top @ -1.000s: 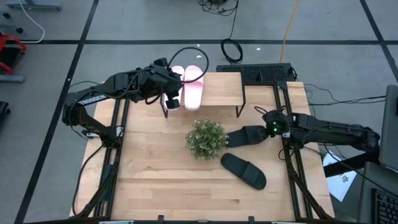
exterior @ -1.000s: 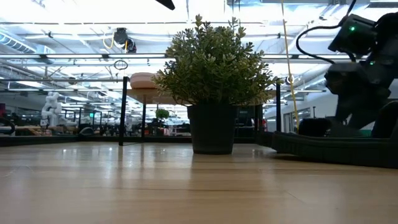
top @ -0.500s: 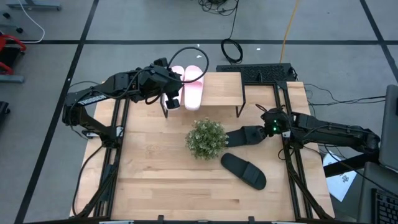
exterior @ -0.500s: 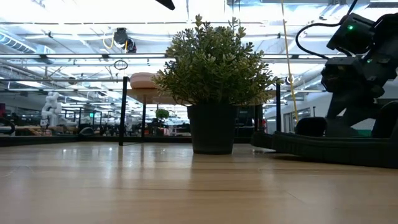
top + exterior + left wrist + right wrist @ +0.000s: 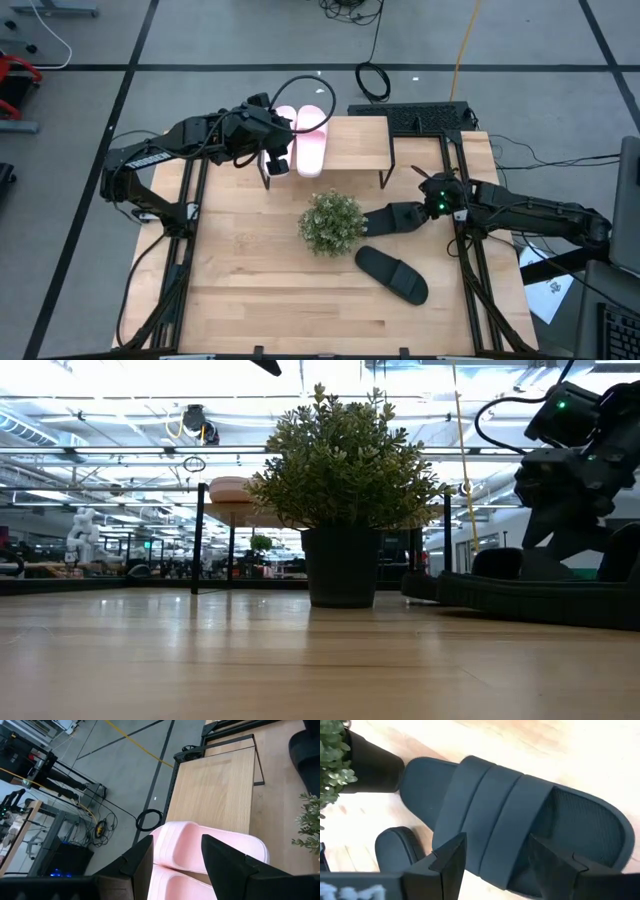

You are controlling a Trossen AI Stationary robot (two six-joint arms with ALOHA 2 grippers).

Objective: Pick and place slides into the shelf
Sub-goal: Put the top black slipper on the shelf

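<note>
1 wooden table point(image 5: 250, 290) carries everything, with 2 dark arms reaching in from its sides. At its far edge stands 1 shelf point(image 5: 350, 145), a light board on thin black legs, and 2 pale pink slides point(image 5: 312, 150) lie side by side on its left end. 1 bushy green plant point(image 5: 331, 222) in a dark pot sits near the middle of the table, in front of the shelf. 2 black slides rest on the tabletop: 1 black slide point(image 5: 395, 217) lies just right of the plant, and the other black slide point(image 5: 392, 274) lies nearer the front edge, apart from it. The left gripper point(image 5: 277, 150) hangs over the pink pair with its 2 fingers spread and grasping nothing. The right gripper point(image 5: 495, 860) hovers low over the black slide beside the plant, fingers likewise parted above its wide strap, not clamped on it.
</note>
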